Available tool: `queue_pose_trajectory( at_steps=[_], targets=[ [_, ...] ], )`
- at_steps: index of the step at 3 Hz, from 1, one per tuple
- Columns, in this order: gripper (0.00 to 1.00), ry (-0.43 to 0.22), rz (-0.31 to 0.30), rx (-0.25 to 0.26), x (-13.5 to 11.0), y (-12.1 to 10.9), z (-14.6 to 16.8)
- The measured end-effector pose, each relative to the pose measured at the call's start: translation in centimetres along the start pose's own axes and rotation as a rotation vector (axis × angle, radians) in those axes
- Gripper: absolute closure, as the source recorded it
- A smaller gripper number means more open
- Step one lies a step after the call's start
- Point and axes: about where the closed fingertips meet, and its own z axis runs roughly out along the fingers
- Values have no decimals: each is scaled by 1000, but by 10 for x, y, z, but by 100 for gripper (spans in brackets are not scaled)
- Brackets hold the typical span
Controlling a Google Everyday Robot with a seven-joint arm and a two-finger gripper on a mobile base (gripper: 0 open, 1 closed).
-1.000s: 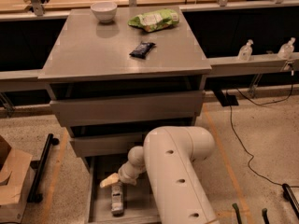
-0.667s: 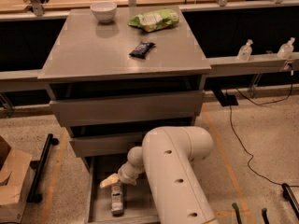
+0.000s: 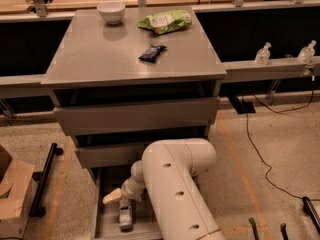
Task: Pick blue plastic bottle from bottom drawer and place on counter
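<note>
The task is at the pick step. The white arm reaches down in front of the cabinet into the open bottom drawer [image 3: 104, 223], and the gripper [image 3: 119, 198] sits low over the drawer's near-left part. The blue plastic bottle [image 3: 125, 216] is in the drawer, right under the gripper on its near side; whether the two touch cannot be told. The gripper is spread open, though the arm's bulk hides much of it. The bottle is not yet lifted.

The next move likely calls for a firm hold on the bottle's body, then a straight lift clear of the drawer walls and the closed drawer fronts above. The counter [image 3: 95, 59] has open space on its near and left parts, away from the white bowl [image 3: 111, 11], the green bag [image 3: 166, 21] and the dark packet [image 3: 152, 53].
</note>
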Motion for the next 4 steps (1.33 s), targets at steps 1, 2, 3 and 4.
queue_pose_trajectory(
  at_steps=[1, 2, 3, 4],
  targets=[
    [0, 2, 56, -12, -6, -1, 30],
    [17, 27, 108, 5, -6, -6, 63],
    [41, 39, 131, 22, -4, -8, 71],
    [72, 38, 138, 26, -3, -9, 70]
  ],
)
